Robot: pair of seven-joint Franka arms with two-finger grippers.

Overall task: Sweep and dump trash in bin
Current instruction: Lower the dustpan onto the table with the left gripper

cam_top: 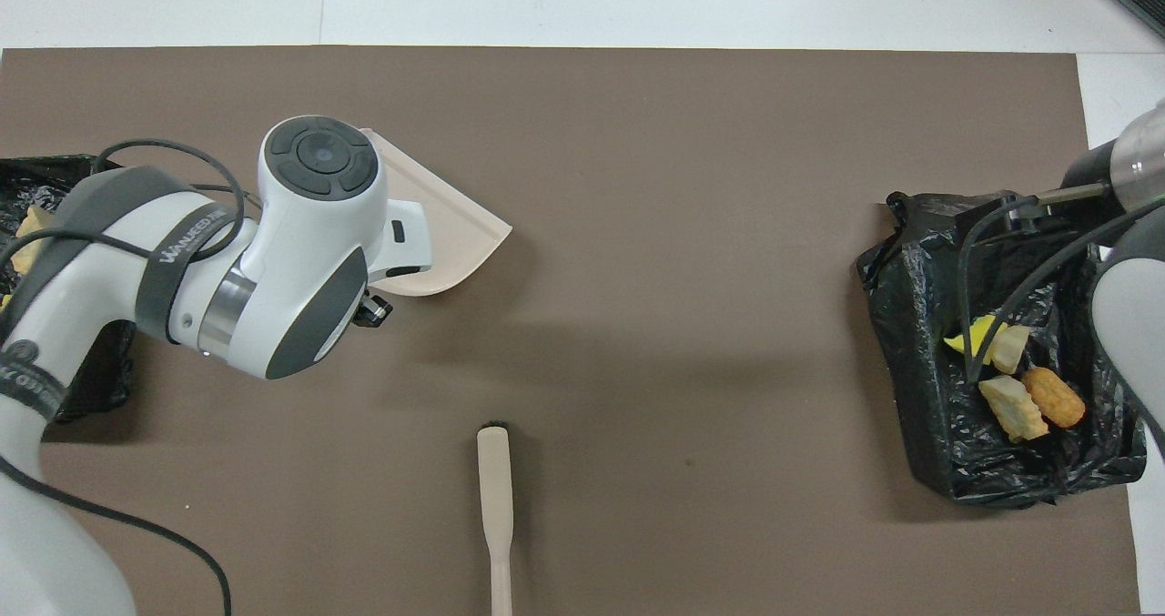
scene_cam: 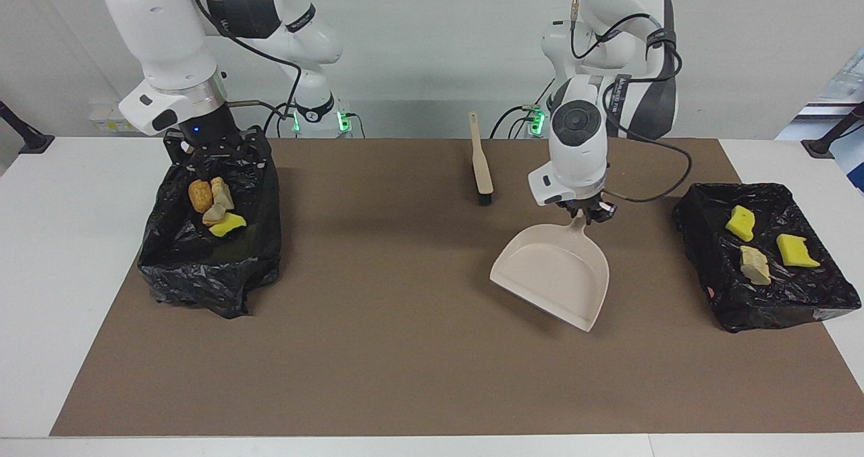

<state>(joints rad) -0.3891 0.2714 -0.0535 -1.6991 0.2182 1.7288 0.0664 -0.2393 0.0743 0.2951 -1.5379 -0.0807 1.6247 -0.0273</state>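
Facing view: left gripper pinches the handle of the empty beige plastic dustpan over the brown mat. Right gripper, spread, sits at a black-bagged bin. Trash scraps lie binned at both ends. Risk: thin handle twisting, pan dropping.

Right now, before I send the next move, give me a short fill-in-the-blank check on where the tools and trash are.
1. The left claw holds the ____ by its handle.
2. The brush lies on the ____, held by no claw.
3. The bin at the left arm's end holds ____ scraps.
4. The right claw is over the other ____.

Missing words: dustpan; mat; three; bin
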